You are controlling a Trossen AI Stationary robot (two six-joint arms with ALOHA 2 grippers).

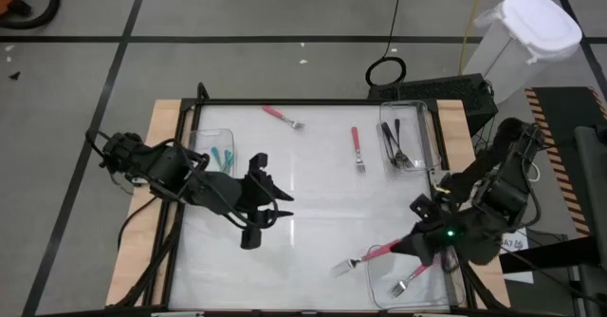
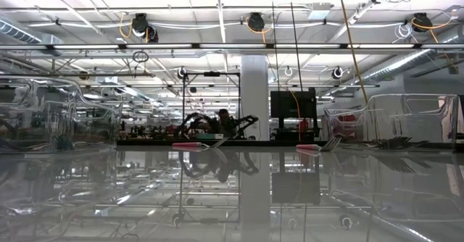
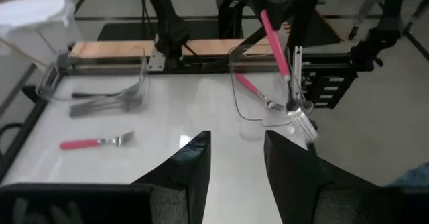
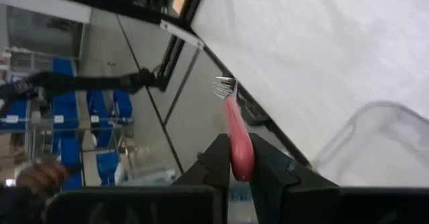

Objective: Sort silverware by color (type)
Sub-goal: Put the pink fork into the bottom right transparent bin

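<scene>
Now the right pincer (image 1: 410,245) is clamped on a pink-handled fork (image 1: 365,256), silver tines pointing left, beside the near bin (image 1: 379,284); left pincer (image 1: 254,208), fingers apart, hovers mid-worktop (image 1: 313,203).

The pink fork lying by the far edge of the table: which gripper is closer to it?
Left. The left gripper hangs mid-table, well short of that pink fork. The right gripper sits at the near right corner, holding another pink fork.

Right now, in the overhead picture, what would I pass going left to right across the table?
Teal forks in a clear bin → left tool → pink fork → another pink fork → black forks → right tool, holding a pink fork.
</scene>
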